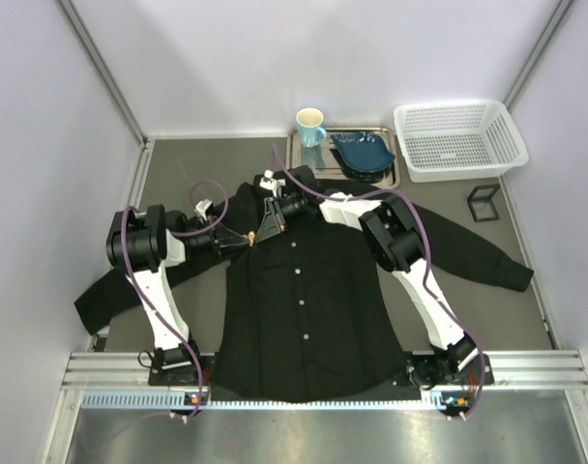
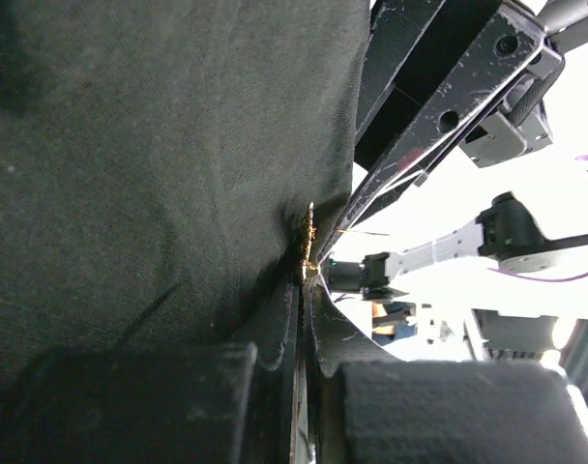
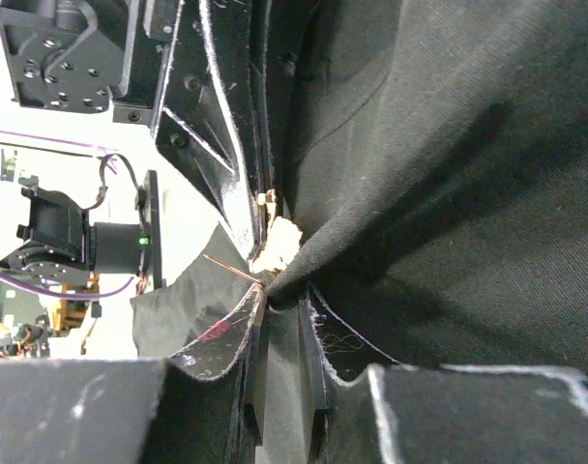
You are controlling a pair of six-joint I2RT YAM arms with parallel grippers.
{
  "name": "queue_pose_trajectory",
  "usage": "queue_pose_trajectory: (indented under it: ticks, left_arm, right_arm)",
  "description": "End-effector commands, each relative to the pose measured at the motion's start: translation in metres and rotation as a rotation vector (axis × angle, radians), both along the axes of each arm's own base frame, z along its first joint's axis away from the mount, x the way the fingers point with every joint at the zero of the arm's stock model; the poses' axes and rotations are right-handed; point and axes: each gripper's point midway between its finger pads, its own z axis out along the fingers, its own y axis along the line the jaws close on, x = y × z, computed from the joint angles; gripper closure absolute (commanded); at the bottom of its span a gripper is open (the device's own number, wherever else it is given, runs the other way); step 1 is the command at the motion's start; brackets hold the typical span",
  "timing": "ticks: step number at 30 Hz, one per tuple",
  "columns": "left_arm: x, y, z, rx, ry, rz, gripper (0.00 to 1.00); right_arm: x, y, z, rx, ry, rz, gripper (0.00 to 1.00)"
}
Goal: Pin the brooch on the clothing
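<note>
The clothing (image 1: 304,300), a black button-up shirt with white buttons, lies spread flat on the table. Near its left shoulder my left gripper (image 1: 241,238) is shut on the brooch (image 1: 249,236), a tiny golden leaf. In the left wrist view the brooch (image 2: 308,242) shows edge-on at my left gripper's (image 2: 306,290) tips, pressed against the cloth (image 2: 159,174). My right gripper (image 1: 262,230) meets it from the other side, shut on a raised fold of the clothing (image 3: 304,256). In the right wrist view the brooch (image 3: 279,244) sits just beyond my right gripper (image 3: 282,290), its thin pin sticking out to the left.
At the back stand a teal mug (image 1: 310,127), a metal tray (image 1: 299,159) holding a blue object (image 1: 364,152), and a white basket (image 1: 458,140). A small black frame (image 1: 484,203) sits near the right sleeve. Walls close in both sides.
</note>
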Motion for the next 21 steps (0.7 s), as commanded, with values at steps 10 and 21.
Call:
queue_pose_trajectory:
  ticks: [10,21]
  left_arm:
    - [0.002,-0.003,-0.009,0.213,-0.113,-0.060,0.71]
    - [0.001,-0.001,0.011,0.226,-0.219,-0.069,0.43]
  right_arm:
    - [-0.012,0.030,0.045,0.100,-0.125,0.056,1.00]
    - [-0.003,0.026,0.046,0.063,-0.211,-0.005,1.00]
